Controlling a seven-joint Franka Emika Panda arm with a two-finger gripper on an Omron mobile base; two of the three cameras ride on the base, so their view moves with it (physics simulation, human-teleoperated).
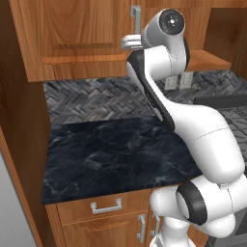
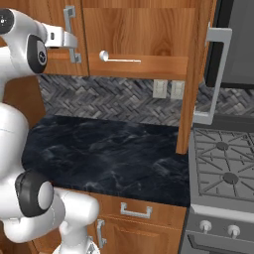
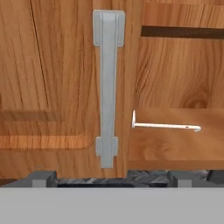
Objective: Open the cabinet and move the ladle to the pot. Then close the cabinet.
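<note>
Gripper (image 3: 112,179) spread wide, nothing held. Left door of cabinet (image 1: 62,38) shut, its vertical bar handle (image 3: 107,87) dead ahead, just above fingertips. Right door swung open; ladle (image 3: 164,126) lies on inner shelf, ahead and to right of gripper, bowl end toward handle. Likely thin, stiff, light, smooth metal, slip-prone; best pinched mid-shaft, across narrow width. Stove (image 2: 223,168) far right.

A dark marble counter (image 2: 114,154) is seen below a herringbone backsplash (image 2: 109,101) with two outlets (image 2: 167,89). A gas stove (image 2: 223,168) stands right; drawers (image 1: 103,206) are set beneath.
</note>
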